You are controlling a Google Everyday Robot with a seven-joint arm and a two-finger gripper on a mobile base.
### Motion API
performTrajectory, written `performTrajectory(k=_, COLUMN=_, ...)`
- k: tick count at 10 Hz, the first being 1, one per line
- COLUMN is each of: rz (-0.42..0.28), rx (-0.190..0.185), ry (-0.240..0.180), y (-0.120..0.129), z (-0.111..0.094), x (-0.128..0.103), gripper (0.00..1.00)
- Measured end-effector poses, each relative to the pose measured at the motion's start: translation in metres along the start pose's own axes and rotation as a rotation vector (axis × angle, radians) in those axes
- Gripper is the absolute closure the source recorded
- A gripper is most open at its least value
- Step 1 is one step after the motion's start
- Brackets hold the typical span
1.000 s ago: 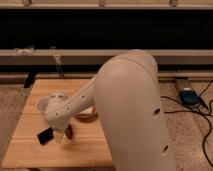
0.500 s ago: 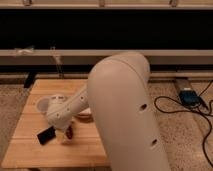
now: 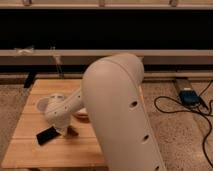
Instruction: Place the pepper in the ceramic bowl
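My gripper point(image 3: 66, 130) hangs below the white wrist, low over the wooden table point(image 3: 30, 150), just right of a flat black slab point(image 3: 47, 135). A small dark red shape, probably the pepper point(image 3: 73, 132), lies at the gripper's tip. I cannot tell whether it is held or lies on the table. Only a sliver of the orange-brown ceramic bowl point(image 3: 81, 115) shows behind the gripper. My arm hides the rest of the bowl and what is inside it.
A white cup point(image 3: 43, 104) stands at the table's left, behind the wrist. My large white arm point(image 3: 120, 110) covers the table's right half. A blue device point(image 3: 189, 96) and black cables point(image 3: 175, 107) lie on the floor to the right. A dark wall with rails runs behind.
The big arm link has swung left and nearer, covering more of the table and bowl. The gripper stays low beside the black slab.
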Motion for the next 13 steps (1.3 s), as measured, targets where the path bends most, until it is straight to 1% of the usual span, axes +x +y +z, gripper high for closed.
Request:
performTrajectory(k=1, rz=-0.004, rx=-0.002, ry=0.009, y=0.002, z=0.0, x=0.0, gripper=0.85)
performTrajectory(k=2, rz=0.002, rx=0.0, ry=0.013, y=0.0, z=-0.004, x=0.004, gripper=0.93)
performTrajectory(k=3, rz=0.012, rx=0.006, ry=0.011, y=-0.001, z=-0.011, x=0.011, gripper=0.99)
performTrajectory(k=5, rz=0.021, rx=0.031, ry=-0.032, y=-0.001, z=-0.04, x=0.015, gripper=1.0)
performTrajectory(k=7, rz=0.021, rx=0.075, ry=-0.077, y=-0.004, z=-0.082, x=0.019, gripper=1.0)
performTrajectory(k=8, rz=0.022, rx=0.101, ry=-0.098, y=-0.01, z=-0.103, x=0.021, gripper=1.0)
performTrajectory(k=9, rz=0.022, rx=0.128, ry=-0.119, y=-0.02, z=-0.125, x=0.023, gripper=1.0)
performTrajectory(k=10, rz=0.023, rx=0.153, ry=-0.135, y=-0.038, z=-0.143, x=0.026, gripper=1.0)
performTrajectory(k=11, rz=0.029, rx=0.167, ry=-0.144, y=-0.054, z=-0.151, x=0.03, gripper=1.0)
performTrajectory(k=12, rz=0.04, rx=0.181, ry=-0.159, y=-0.078, z=-0.156, x=0.035, gripper=0.99)
performTrajectory(k=13, rz=0.053, rx=0.194, ry=-0.173, y=-0.102, z=-0.157, x=0.041, gripper=0.92)
